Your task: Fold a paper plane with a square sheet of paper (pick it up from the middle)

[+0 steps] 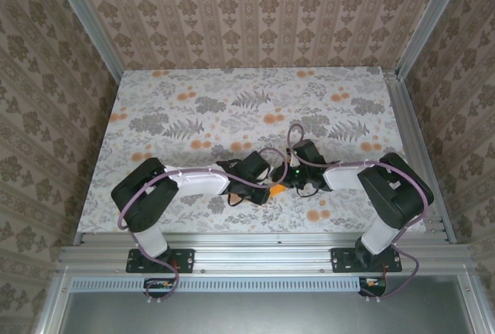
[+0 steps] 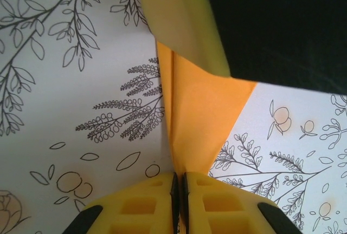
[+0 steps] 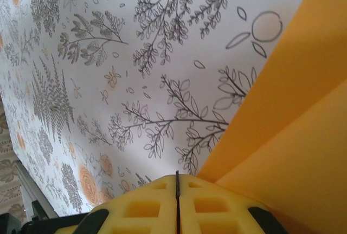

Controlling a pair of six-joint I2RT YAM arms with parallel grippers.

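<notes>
Mid-fold stuff here, judging by the creases. The square sheet of paper [image 2: 201, 116] was found over the front middle of the flowery table [image 1: 232, 110], between the two arms. It was already creased lengthwise into a narrower shape, with the right gripper's finger over the far end.

The left gripper [image 2: 179, 192] was seen with its yellow fingers pressed together on the paper's near tip, so the sheet was pinched there. The right gripper [image 3: 177, 197] was squeezed closed too, with the orange folds running right alongside it. Whether any paper was actually caught between those fingers couldn't be told, tbh.

No pointed dart shape could be made out, so the step in hand was probably a long crease being set or a flap being brought over. Next, the folded paper would likely need to be laid flat and pressed along the fold line, with the pinched end held steady so nothing gets skewed.
</notes>
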